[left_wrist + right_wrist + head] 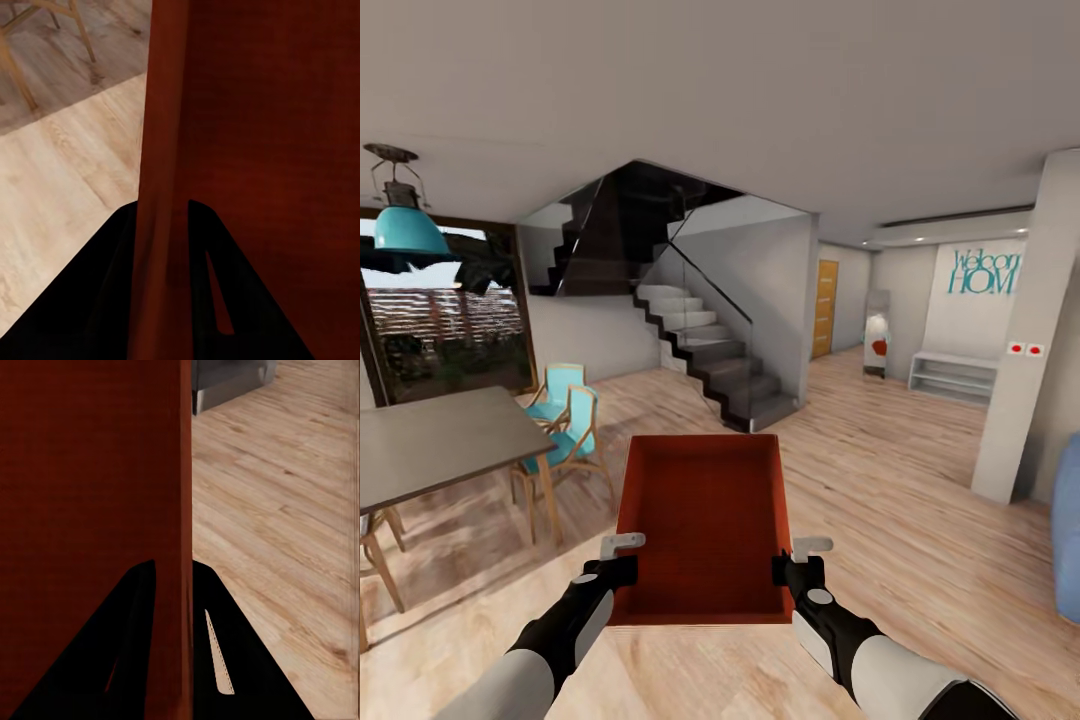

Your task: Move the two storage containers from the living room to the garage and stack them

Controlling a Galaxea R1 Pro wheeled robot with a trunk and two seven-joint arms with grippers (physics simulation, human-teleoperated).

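One orange-red open-top storage container (705, 525) is held level in front of me, above the light wood plank floor. My left gripper (622, 562) is shut on its left wall (161, 180), with one dark finger on each side of the thin wall. My right gripper (792, 562) is shut on its right wall (180, 510) in the same way. The container's inside is bare. The second container is out of view, and so is the garage.
A grey dining table (430, 445) with teal-seated wooden chairs (565, 420) stands at the left. A dark staircase (710, 355) rises ahead. A white pillar (1025, 340) and a blue seat edge (1066, 520) are at the right. An orange door (825, 308) lies down the hallway.
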